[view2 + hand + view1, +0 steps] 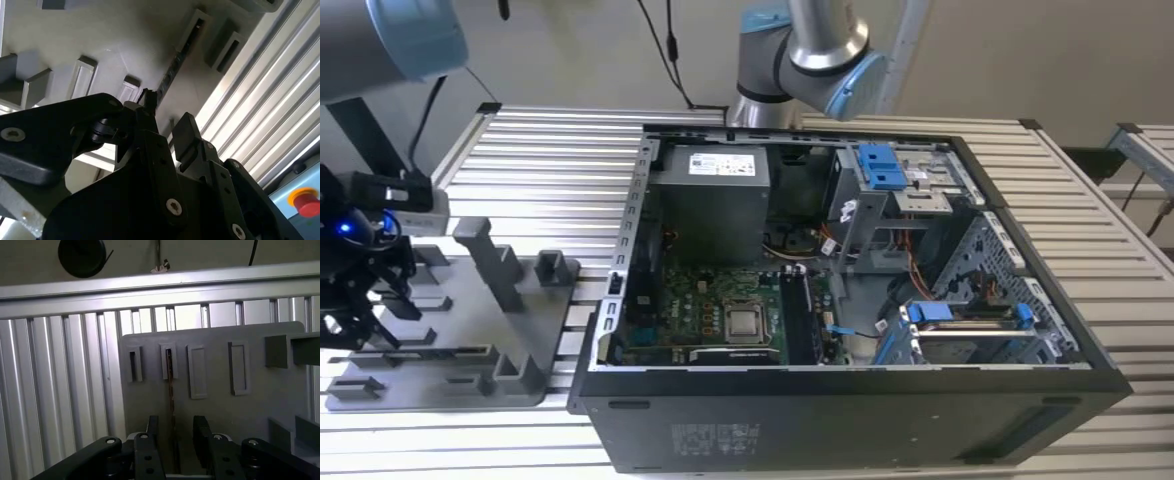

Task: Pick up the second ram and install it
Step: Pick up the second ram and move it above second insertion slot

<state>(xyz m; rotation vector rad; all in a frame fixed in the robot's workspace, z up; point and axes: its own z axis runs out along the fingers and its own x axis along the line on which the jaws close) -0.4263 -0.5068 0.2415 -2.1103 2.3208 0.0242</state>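
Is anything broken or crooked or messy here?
Nothing stands out. The second ram stands edge-on in its slot in the grey tray, with the open gripper straddling it. The computer case lies open on the slatted table, and nothing is spilled.

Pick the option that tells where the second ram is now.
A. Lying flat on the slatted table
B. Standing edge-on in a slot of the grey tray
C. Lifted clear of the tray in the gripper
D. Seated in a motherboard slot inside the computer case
B: in the first wrist view the second ram stands edge-on in a slot of the grey tray, with the open gripper straddling it.
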